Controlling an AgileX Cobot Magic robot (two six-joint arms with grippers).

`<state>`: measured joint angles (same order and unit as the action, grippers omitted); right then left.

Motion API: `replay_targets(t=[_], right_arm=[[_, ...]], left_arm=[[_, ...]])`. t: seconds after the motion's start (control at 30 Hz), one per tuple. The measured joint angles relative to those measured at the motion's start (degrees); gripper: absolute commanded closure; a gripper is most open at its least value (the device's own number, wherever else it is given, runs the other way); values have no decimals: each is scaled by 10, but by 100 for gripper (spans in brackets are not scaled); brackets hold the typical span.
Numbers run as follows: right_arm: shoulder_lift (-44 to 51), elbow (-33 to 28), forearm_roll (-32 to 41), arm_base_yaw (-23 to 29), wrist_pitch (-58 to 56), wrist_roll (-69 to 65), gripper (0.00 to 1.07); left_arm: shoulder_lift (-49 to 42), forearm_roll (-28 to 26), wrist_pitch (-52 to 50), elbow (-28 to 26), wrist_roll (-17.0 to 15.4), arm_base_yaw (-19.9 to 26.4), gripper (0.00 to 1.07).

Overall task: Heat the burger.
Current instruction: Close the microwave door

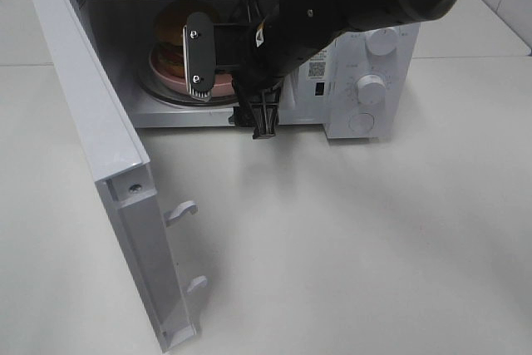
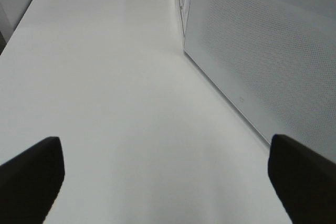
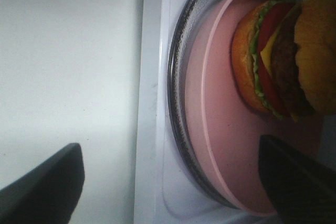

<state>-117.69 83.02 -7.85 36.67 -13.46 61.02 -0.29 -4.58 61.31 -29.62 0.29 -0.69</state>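
Note:
The burger [image 1: 176, 27] [image 3: 278, 56], with a golden-brown bun and red, green and yellow layers, sits on a round pink plate [image 1: 164, 74] [image 3: 210, 124]. The plate rests on the glass turntable [image 3: 176, 77] inside the open microwave [image 1: 366, 81]. My right gripper [image 1: 233, 89] [image 3: 168, 187] hangs at the oven's mouth, just in front of the plate. It is open, with nothing between its fingers. My left gripper [image 2: 167, 179] is open over bare table and does not show in the exterior high view.
The microwave door [image 1: 100, 147] stands swung open to the left, with its latch hooks [image 1: 181, 212] facing the table. A white dotted microwave panel [image 2: 262, 51] rises beside the left gripper. The control knobs [image 1: 371, 89] are on the right of the oven front.

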Motion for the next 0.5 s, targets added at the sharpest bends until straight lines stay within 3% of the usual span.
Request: replay_targets(t=[0.37, 0.5], right_arm=[[63, -59, 2, 0, -36, -98, 20], [93, -63, -3, 0, -92, -202, 24]], left_arm=[[0, 0, 0, 0, 0, 0, 9], [0, 0, 0, 0, 0, 0, 9]])
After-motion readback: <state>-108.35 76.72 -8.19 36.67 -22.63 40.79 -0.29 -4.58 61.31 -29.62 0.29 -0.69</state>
